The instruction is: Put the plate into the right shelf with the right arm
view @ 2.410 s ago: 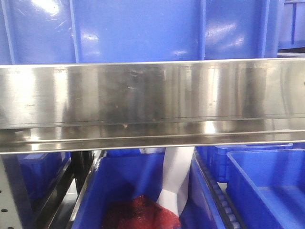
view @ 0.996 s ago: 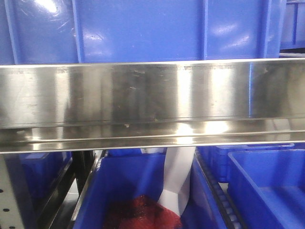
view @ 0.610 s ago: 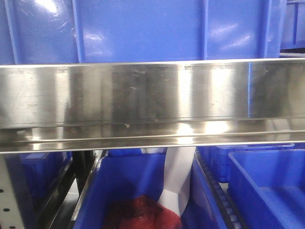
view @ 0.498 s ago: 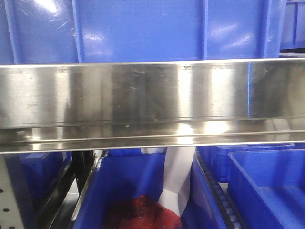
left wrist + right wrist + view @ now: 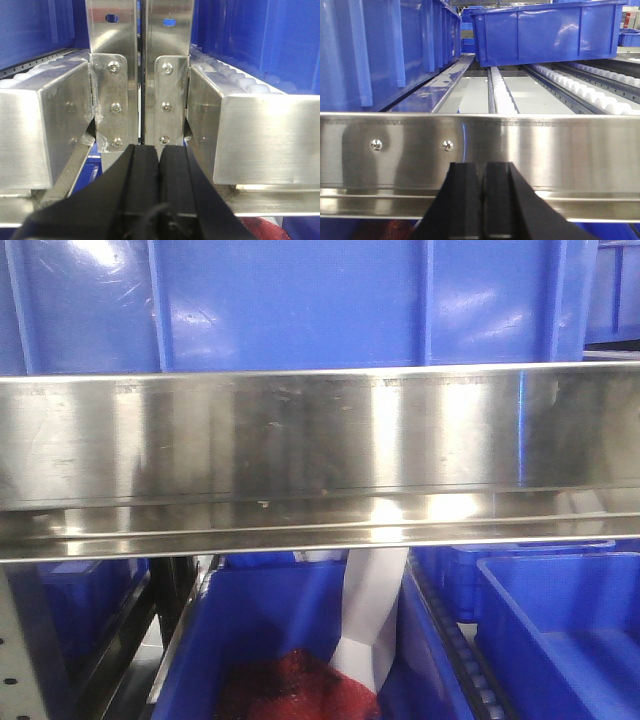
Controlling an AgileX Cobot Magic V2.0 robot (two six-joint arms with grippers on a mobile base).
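Two black angular tools are recorded closed and empty: right tool [image 5: 482, 200] at 6 o'clock before the shiny stainless-steel right shelf [image 5: 480, 150], left tool [image 5: 159, 195] likewise. No white plate is visible; little has changed since earlier; placement unconfirmed.

The right shelf [image 5: 480, 150] rail blocks the front; above it, open roller lanes [image 5: 580, 90] reach the blue bin [image 5: 545, 32].

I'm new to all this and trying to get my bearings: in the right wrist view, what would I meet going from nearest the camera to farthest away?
Black right claw, closed and empty → shiny stainless-steel front rail of the right shelf → rows of white rollers → blue plastic bin at the back.
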